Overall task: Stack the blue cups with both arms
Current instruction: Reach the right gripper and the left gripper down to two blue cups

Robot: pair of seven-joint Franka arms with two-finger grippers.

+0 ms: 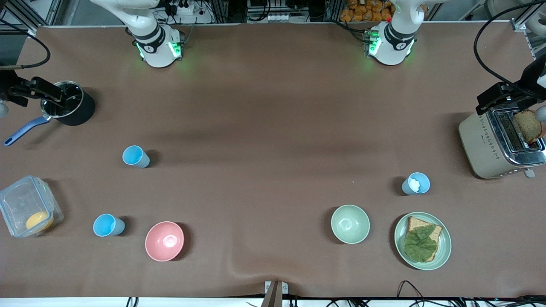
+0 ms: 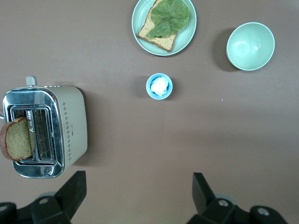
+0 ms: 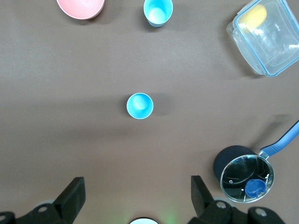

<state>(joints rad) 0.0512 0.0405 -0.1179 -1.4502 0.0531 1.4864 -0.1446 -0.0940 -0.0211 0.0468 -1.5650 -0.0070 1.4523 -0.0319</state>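
Three light-blue cups stand upright and apart on the brown table. Two are toward the right arm's end: one [image 1: 135,156] [image 3: 139,106] mid-table, and one [image 1: 108,225] [image 3: 158,11] nearer the front camera, beside the pink bowl. The third cup [image 1: 416,183] [image 2: 159,86], toward the left arm's end, holds something white. My left gripper [image 2: 139,179] is open and empty, high over bare table between the toaster and that cup. My right gripper [image 3: 136,182] is open and empty, high over bare table near its base. Both grippers show in the front view.
A pink bowl [image 1: 164,241], a pale green bowl [image 1: 350,224] and a plate with toast and lettuce [image 1: 422,241] sit near the front edge. A toaster with bread [image 1: 499,143] stands at the left arm's end. A dark pot [image 1: 68,108] and a clear container [image 1: 27,212] stand at the right arm's end.
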